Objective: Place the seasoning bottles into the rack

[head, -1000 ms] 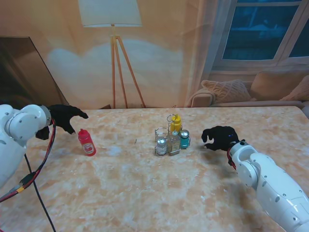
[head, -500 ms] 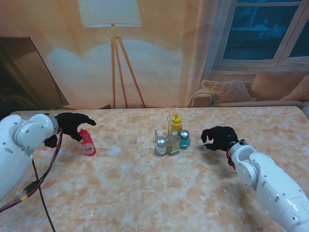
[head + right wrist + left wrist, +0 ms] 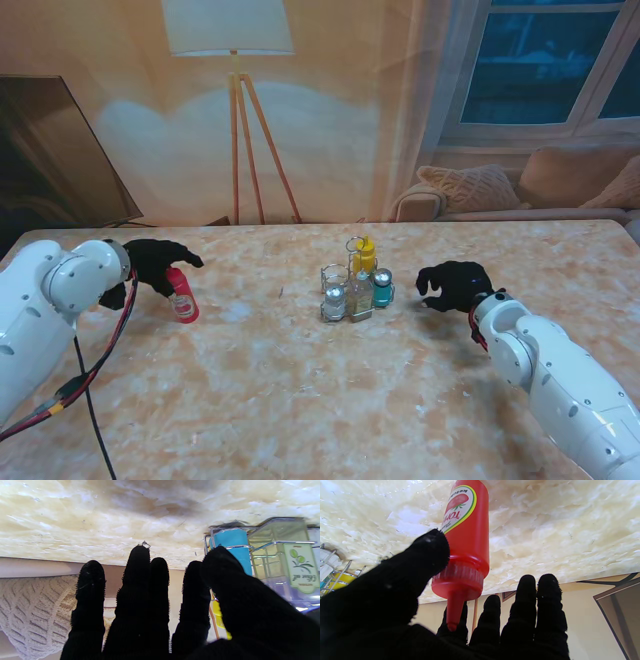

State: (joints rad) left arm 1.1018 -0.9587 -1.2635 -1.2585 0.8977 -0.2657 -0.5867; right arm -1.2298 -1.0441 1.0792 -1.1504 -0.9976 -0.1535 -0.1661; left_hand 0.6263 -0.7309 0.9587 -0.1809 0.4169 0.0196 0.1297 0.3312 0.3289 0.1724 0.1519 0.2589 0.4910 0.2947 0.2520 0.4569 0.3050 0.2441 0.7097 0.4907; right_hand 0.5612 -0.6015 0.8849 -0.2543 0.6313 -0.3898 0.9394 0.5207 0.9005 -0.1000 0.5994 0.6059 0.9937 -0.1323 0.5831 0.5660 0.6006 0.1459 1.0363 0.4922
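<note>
Right arm, near right: right hand (image 3: 455, 285) hangs over bare table (image 3: 300, 400) just right of the rack, fingers loosely curled, holding nothing. Its wrist view shows the fingers (image 3: 142, 585) spread with the rack's blue bottle (image 3: 231, 547) beside the thumb but apart from it. Judgement: parked there to stay out of the way, or ready to steady the rack.

Left arm, near left: left hand (image 3: 160, 265) is at the ketchup (image 3: 181, 293), which stands upright on the table, well left of the rack. In the left wrist view the thumb (image 3: 430, 552) lies against the bottle's shoulder by the cap, while the four fingers (image 3: 527, 597) stand apart behind the nozzle, not yet wrapped. So: cupped around it, not clenched; a grip about to form, I judge, high on the bottle because the hand comes in from the side.

Mid-table: rack (image 3: 355, 285) holds a yellow bottle (image 3: 365, 255), a silver-capped shaker (image 3: 334, 297) and others; one back-left slot looks free, likely meant for the ketchup.

Far: lamp (image 3: 235, 100), sofa (image 3: 520, 185).
</note>
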